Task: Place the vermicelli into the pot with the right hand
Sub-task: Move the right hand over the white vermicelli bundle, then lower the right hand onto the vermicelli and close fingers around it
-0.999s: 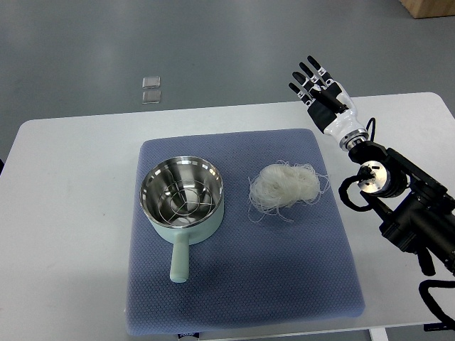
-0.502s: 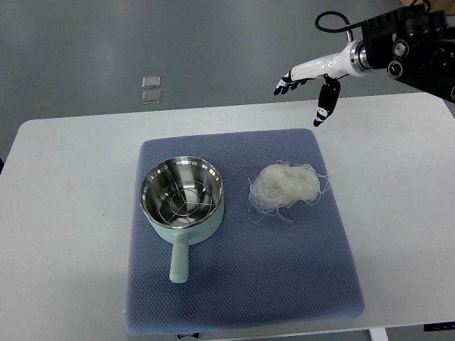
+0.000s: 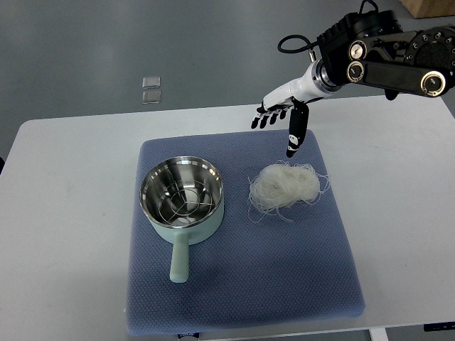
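A white bundle of vermicelli lies on the blue mat, right of centre. To its left stands a pale green pot with a steel inside, a wire rack in it, and its handle pointing toward me. My right hand hangs open above the mat's far edge, just beyond the vermicelli, with fingers spread and the thumb pointing down; it holds nothing. Its arm comes in from the upper right. The left arm is out of view.
The mat covers the middle of a white table. Two small clear squares lie on the grey floor beyond the table's far edge. A brown box corner shows at the top right.
The right arm swung down and round from the table's right side. Over the last half second the hand moved left and lower, toward the vermicelli. Pot and vermicelli have stayed put.
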`<state>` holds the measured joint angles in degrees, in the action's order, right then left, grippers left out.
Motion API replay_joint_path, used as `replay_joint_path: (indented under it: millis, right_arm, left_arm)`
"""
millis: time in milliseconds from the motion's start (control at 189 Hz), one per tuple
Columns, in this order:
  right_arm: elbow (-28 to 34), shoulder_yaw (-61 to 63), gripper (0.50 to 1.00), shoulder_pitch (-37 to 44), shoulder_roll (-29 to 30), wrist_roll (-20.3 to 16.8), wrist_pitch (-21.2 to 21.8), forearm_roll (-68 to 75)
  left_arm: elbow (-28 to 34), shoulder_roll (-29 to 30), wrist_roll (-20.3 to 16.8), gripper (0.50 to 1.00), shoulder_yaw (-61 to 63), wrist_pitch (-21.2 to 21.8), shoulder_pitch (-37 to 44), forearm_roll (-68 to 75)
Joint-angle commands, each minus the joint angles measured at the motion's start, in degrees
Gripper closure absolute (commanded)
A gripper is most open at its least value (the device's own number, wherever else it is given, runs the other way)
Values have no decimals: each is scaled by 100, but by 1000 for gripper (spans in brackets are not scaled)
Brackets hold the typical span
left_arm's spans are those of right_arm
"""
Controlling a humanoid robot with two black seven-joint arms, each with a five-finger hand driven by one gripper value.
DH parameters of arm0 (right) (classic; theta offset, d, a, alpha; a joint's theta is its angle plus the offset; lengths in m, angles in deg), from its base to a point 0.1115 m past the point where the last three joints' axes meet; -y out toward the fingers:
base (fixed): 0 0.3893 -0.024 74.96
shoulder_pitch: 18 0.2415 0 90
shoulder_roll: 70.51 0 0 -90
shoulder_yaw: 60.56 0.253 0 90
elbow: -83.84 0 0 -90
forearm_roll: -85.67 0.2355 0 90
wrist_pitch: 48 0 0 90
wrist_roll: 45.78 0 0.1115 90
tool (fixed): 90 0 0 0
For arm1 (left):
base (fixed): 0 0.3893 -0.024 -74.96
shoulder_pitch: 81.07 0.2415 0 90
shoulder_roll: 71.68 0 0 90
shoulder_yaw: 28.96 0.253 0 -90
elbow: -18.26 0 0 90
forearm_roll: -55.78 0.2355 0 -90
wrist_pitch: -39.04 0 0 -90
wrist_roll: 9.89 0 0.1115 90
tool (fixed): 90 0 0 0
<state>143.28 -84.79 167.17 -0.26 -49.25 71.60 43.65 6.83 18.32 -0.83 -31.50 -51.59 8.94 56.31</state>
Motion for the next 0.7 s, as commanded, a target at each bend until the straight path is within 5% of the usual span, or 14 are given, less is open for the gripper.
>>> replay_joint_path:
  millis: [0,597,692]
  right_arm:
    - [42,208,579,-402,-72,-14,-95,53]
    - [-169,648,593,-2020,-55,276,-1150,-835]
    - [-204,648,652,-2134,-55,303,-1220,-852]
  left_arm:
    - [0,0,0,500,0,1,-1,0]
    - [0,0,0,500,8,1,-1,9]
    - [0,0,0,500,8,1,-1,9]
